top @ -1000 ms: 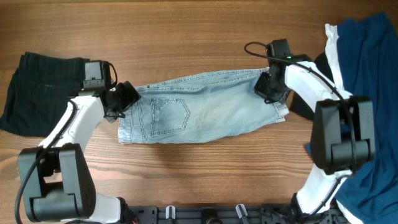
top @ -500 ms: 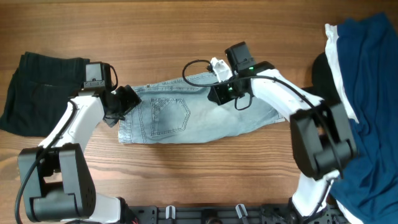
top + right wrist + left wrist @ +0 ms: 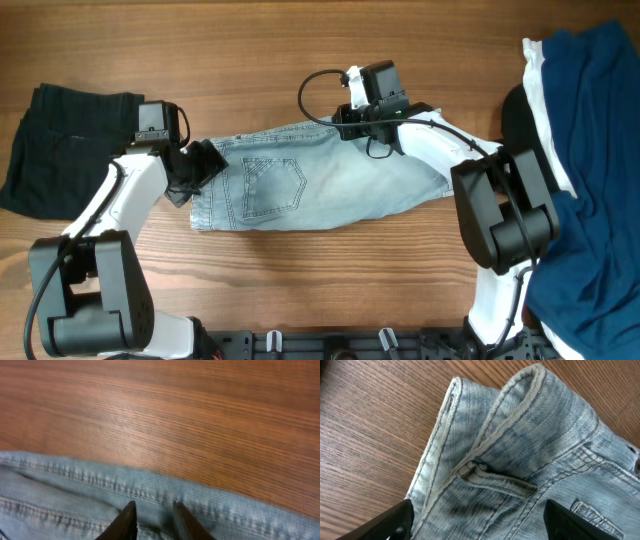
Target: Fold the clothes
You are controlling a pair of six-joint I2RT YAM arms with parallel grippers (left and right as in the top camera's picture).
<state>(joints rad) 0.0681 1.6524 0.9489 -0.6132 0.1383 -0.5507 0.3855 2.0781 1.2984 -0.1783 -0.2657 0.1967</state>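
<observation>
— One pale-blue pair of denim shorts [image 3: 320, 185] is seen spread flat, a stitched pocket uppermost. Its waistband end lies just under the left claw [image 3: 205, 160], whose fingers are held wide apart.
— And the right claw [image 3: 347, 122]?
— It is set at the hem directly beneath it, tips nearly together; whether cloth is pinched cannot be told.
— The surface?
— A wooden worktop [image 3: 300, 50]. A black garment [image 3: 60, 130] is seen beyond the left claw, a dark-blue garment [image 3: 590, 150] beyond the right.

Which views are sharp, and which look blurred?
Overhead: even light, sharp on the pale-blue denim shorts. Left wrist: weave and stitching crisp, black fingertips at the bottom edge soft. Right wrist: brown wooden table and denim hem slightly blurred.
</observation>
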